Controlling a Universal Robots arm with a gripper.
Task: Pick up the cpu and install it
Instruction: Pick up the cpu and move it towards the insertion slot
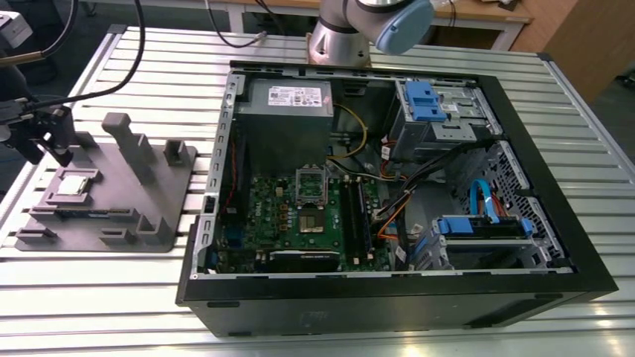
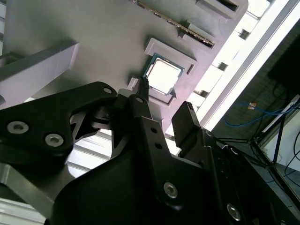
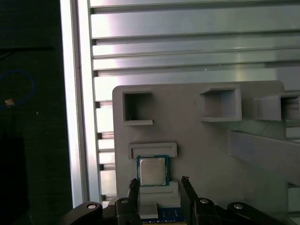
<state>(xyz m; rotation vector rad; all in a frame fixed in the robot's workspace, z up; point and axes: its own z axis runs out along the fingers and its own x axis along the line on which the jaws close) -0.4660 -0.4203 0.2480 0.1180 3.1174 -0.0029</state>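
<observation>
The cpu (image 1: 77, 184) is a small silver square chip lying flat in a recess of a grey holder plate (image 1: 109, 223) on the exterior view's left. In both wrist views it sits just beyond the fingertips: cpu (image 3: 152, 171), cpu (image 2: 161, 75). My gripper (image 1: 47, 155) hangs above the plate's edge, a little off from the chip. It is open and holds nothing; gripper (image 3: 159, 182), gripper (image 2: 165, 102). The open computer case (image 1: 555, 282) holds the green motherboard (image 1: 282, 223) with its metal-framed socket (image 1: 311, 186).
Upright grey posts (image 1: 129, 145) rise from the holder plate close to the chip. Inside the case are a grey power supply (image 1: 288, 100), blue drive brackets (image 1: 421, 100) and loose cables (image 1: 397, 208). Everything rests on a ribbed aluminium table (image 1: 100, 297).
</observation>
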